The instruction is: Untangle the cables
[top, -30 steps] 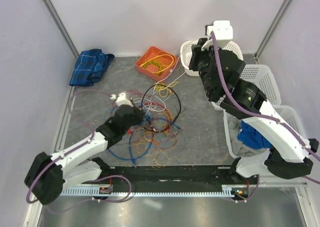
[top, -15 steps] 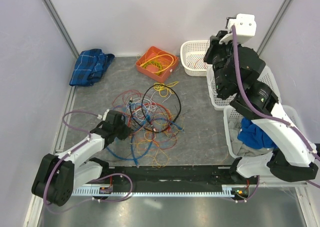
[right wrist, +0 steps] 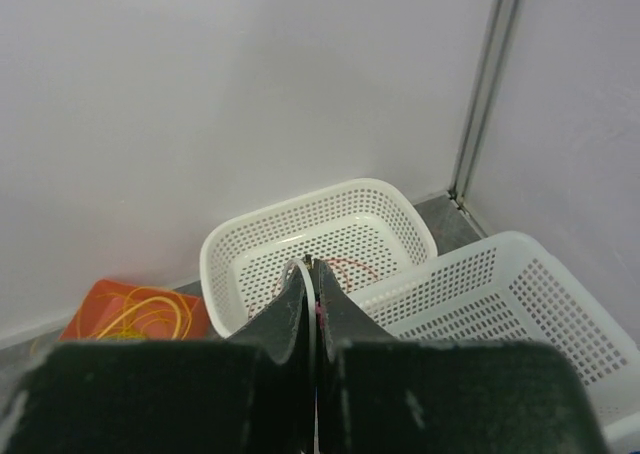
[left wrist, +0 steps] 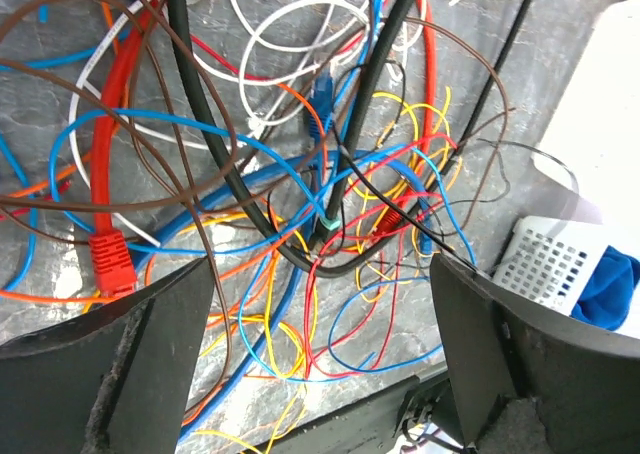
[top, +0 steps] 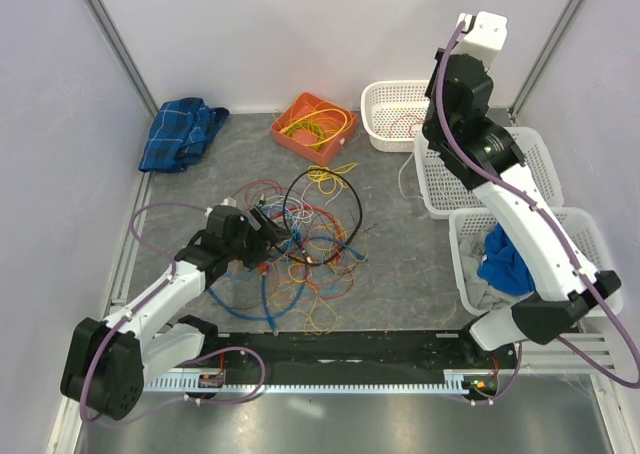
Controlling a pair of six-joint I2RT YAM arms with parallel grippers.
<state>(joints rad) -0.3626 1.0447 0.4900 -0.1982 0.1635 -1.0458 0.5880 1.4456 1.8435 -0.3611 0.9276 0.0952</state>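
Left claw (left wrist: 320, 274) wide open and empty above the cables (left wrist: 300, 174), frame centre. Right claw (right wrist: 312, 284) closed, pinching a white cable (right wrist: 304, 267). I should close on one loose strand only.

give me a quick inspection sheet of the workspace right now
surface: grey mottled table
job's things: tangled cables piled mid-table; yellow cables in orange tray; one white cable pinched up high
clutter: blue cloth far left; second blue cloth in near white basket
grippers: left gripper open over the pile; right gripper shut on white cable, above far basket
cables: purple hoses along both arms
surroundings: pale walls, metal corner posts; nothing else seen
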